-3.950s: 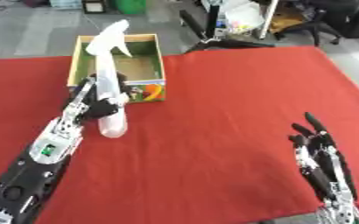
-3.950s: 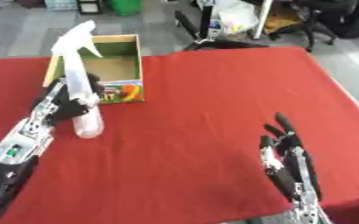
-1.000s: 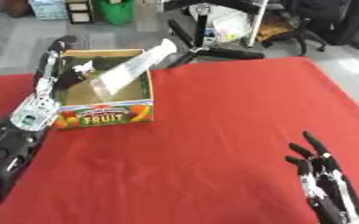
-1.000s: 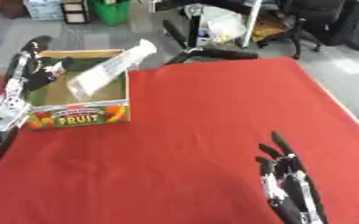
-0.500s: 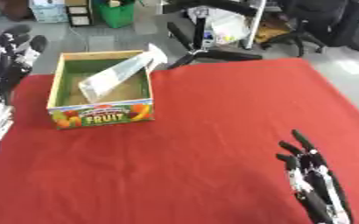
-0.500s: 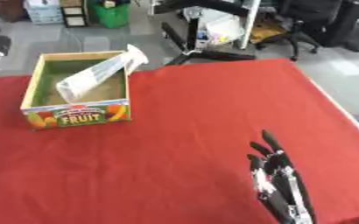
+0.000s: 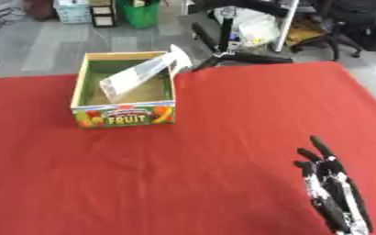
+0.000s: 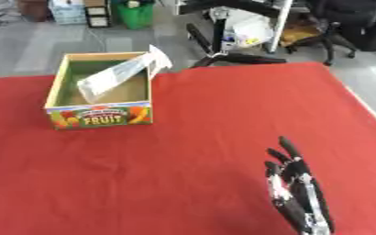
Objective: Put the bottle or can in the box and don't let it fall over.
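Note:
A white spray bottle [image 7: 143, 73] lies tilted inside the cardboard fruit box [image 7: 124, 114], its base down in the box and its nozzle end resting over the far right corner of the rim. The box stands on the red table left of centre. My right hand [image 7: 332, 195] rests open near the lower right, fingers straight and pointing up, holding nothing. A bit of my left hand shows at the left edge of the left eye view.
The red tablecloth [image 7: 207, 151] covers the table, whose far edge runs just behind the box. Beyond that edge are a grey floor, a black stand [image 7: 227, 32], office chairs [image 8: 335, 27] and a green bin [image 7: 141, 11].
My left hand let go of the bottle and withdrew to the left edge of the left eye view. The bottle now lies leaning in the box. The camera has shifted, so the box sits further right in view.

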